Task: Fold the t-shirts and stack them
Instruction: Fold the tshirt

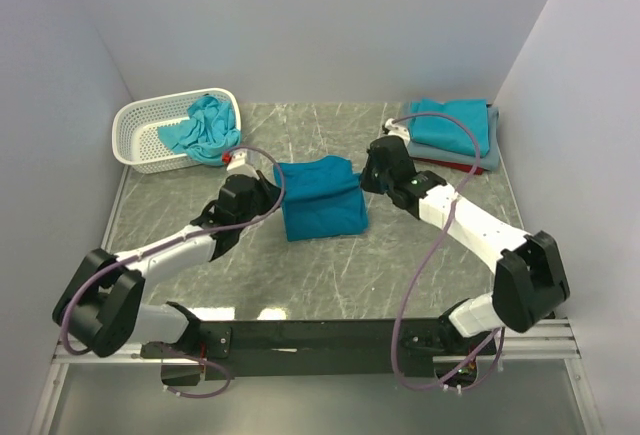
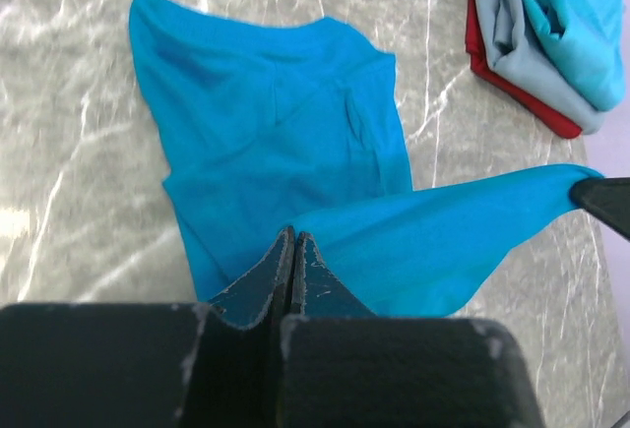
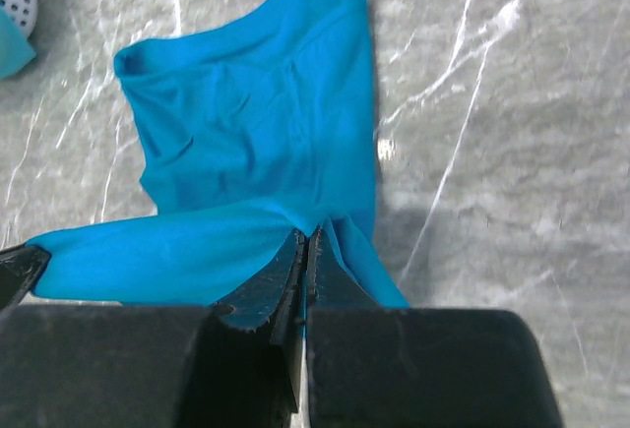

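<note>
A blue t-shirt (image 1: 320, 200) lies partly folded in the middle of the table; it also shows in the left wrist view (image 2: 276, 143) and the right wrist view (image 3: 256, 123). My left gripper (image 1: 262, 183) is shut on its left edge (image 2: 292, 236). My right gripper (image 1: 368, 177) is shut on its right edge (image 3: 307, 236). The edge is stretched between the two grippers, lifted above the rest of the shirt. A stack of folded shirts (image 1: 452, 133), turquoise over grey over red, sits at the back right (image 2: 551, 34). Crumpled turquoise shirts (image 1: 205, 127) hang out of the basket.
A white lattice basket (image 1: 150, 135) stands at the back left by the wall. White walls close in the table on three sides. Purple cables loop off both arms.
</note>
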Controlling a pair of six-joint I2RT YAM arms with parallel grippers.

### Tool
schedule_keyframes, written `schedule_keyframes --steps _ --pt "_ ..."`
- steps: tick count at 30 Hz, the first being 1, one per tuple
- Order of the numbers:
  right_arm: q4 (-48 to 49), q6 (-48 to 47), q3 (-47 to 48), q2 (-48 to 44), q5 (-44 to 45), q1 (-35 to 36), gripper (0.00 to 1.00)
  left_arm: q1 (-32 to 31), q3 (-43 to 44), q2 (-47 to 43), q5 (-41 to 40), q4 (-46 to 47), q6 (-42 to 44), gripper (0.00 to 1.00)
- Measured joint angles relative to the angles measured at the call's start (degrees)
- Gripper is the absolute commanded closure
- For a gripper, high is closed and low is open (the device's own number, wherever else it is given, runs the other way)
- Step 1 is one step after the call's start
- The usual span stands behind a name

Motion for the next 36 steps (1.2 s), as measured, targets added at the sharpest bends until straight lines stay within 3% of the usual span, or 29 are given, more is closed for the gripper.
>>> schedule_keyframes --steps 21,22,23,24,26,27,30,36 --pt "0.42 -2.89 21.62 25.75 -7.32 -6.27 1.00 13.42 16.09 23.17 12.09 3.61 1.92 1.00" --pt "0.04 -2.95 22.99 27.19 -7.85 -6.49 0.86 14.03 17.14 24.79 12.81 3.65 1.97 0.96" --pt "-0.26 -2.95 24.35 28.55 -8.24 -6.71 0.72 14.58 18.03 26.14 13.35 3.65 2.01 0.73" --pt "-0.85 -3.19 26.14 30.18 -8.85 -6.97 0.52 14.99 18.78 27.21 13.86 3.61 2.19 0.57" --pt "-1.88 -4.24 29.86 33.44 -9.25 -7.63 0.44 16.00 20.90 29.66 14.64 3.13 2.71 0.27" --pt "-1.92 -4.90 30.97 34.58 -9.53 -8.07 0.41 16.44 22.05 30.77 14.80 2.86 3.06 0.22" --pt "-2.38 -6.10 31.43 35.32 -11.50 -9.29 0.37 17.42 24.24 32.02 14.75 1.99 3.37 0.18" --pt "0.68 -7.65 26.34 32.61 -16.46 -11.13 0.36 17.49 24.20 31.98 15.98 2.40 3.82 0.23"
